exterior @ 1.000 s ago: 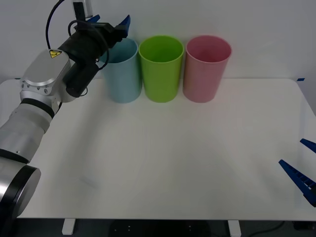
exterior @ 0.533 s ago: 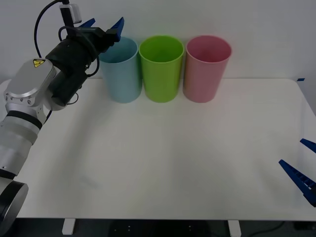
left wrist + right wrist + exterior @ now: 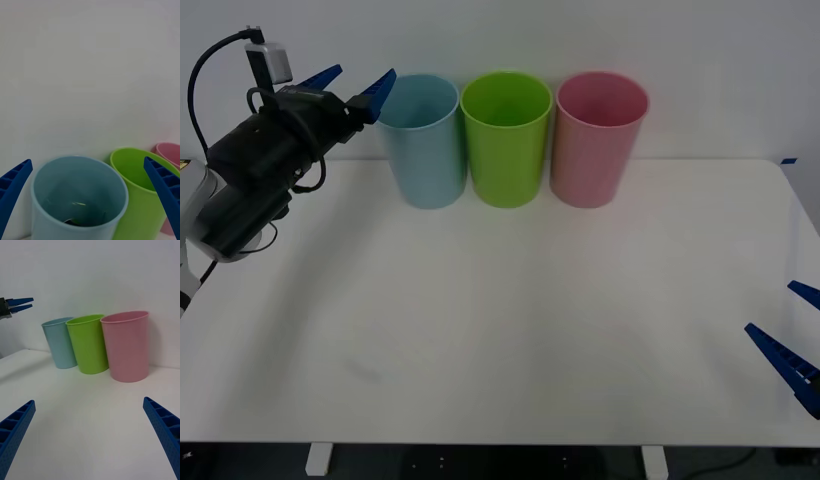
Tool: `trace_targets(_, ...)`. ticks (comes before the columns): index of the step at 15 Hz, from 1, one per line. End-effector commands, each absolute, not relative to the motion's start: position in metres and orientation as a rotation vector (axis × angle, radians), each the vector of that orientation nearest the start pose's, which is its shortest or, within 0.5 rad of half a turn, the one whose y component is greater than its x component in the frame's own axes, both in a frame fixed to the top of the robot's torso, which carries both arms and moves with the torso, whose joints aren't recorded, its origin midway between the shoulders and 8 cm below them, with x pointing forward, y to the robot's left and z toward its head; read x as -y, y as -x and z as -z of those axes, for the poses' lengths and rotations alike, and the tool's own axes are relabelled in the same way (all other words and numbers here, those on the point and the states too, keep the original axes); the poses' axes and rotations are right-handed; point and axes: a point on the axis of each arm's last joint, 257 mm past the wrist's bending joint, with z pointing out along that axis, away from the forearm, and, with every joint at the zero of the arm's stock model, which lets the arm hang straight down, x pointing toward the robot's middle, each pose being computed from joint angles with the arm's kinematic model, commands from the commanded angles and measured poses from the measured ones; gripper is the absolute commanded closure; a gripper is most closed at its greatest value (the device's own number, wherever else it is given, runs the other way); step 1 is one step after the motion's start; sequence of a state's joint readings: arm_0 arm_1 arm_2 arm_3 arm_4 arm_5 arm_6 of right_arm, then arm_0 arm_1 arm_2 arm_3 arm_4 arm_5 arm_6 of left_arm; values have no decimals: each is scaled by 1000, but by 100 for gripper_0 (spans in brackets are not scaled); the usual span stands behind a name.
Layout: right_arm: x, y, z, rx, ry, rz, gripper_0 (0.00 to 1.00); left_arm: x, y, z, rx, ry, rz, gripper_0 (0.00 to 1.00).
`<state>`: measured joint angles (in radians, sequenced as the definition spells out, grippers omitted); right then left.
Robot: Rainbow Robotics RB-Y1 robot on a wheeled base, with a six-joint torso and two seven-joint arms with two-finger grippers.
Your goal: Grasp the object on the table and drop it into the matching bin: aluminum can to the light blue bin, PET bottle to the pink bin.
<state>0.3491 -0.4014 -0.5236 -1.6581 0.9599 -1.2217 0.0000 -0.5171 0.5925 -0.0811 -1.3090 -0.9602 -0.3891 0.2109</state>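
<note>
Left pincer (image 3: 350,80): fingers spread, empty — beside tall light blue plastic bin (image 3: 422,140)
Can (image 3: 77,221): dark shape inside bin — drop apparently done
Right pincer (image 3: 792,335): spread, idle

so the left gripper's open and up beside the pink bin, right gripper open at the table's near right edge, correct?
Not quite. The left gripper is open, but it is up beside the light blue bin, not the pink bin, which stands at the other end of the row; the front view shows this. The right gripper is open, at the table's near right edge, as you said.
</note>
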Motion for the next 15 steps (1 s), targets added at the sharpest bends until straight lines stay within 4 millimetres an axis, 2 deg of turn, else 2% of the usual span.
trace_targets(1, 330, -342, 169, -1441, 465, -567, 0, -247, -614, 31, -1361, -288, 513, 0)
trace_targets(11, 330, -342, 169, -1441, 465, -567, 0, -302, -521, 62, -1378, -416, 506, 0)
trace_targets(15, 330, -342, 169, -1441, 465, -567, 0, -317, -489, 75, -1403, -483, 525, 0)
